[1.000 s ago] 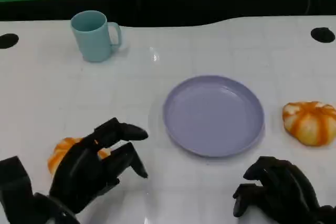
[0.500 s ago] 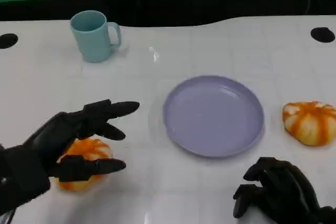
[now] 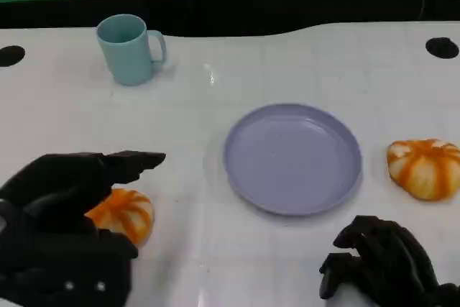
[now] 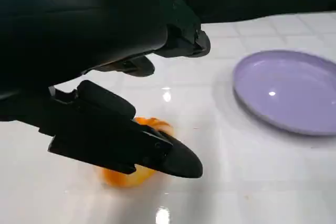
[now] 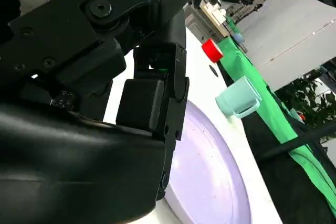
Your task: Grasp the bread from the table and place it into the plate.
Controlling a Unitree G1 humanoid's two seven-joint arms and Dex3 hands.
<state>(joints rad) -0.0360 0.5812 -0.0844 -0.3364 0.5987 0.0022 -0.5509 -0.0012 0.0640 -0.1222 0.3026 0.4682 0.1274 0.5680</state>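
Operator, your items, listed left to right, all placed against the purple plate [image 3: 292,157].

1. Left hand [image 3: 65,210]: low over the table [image 3: 215,106], well left of the plate. Fingers [image 3: 133,159] spread and reaching toward the plate, above and around the bread [image 3: 122,213]. In the left wrist view you see the bread [image 4: 128,174] lying on the table behind the lower finger [image 4: 131,140], partly hidden by it; whether any finger touches it cannot be told. Nothing is held: the hand stands unclosed.

2. Bread: orange with pale stripes, on the table, left of the plate and a little nearer the robot, outside the plate.

3. Blue mug [image 3: 129,48]: upright, far-left of the plate, handle turned toward the plate's side. You cannot see its inside.

4. Plate: flat on the table, mid-scene; its bowl [image 4: 286,90] carries nothing.

5. Right hand [image 3: 381,264]: near-right of the plate, fingers curled in on nothing.

6. Second orange bread [image 3: 425,168]: on the table, just right of the plate, apart from its rim.
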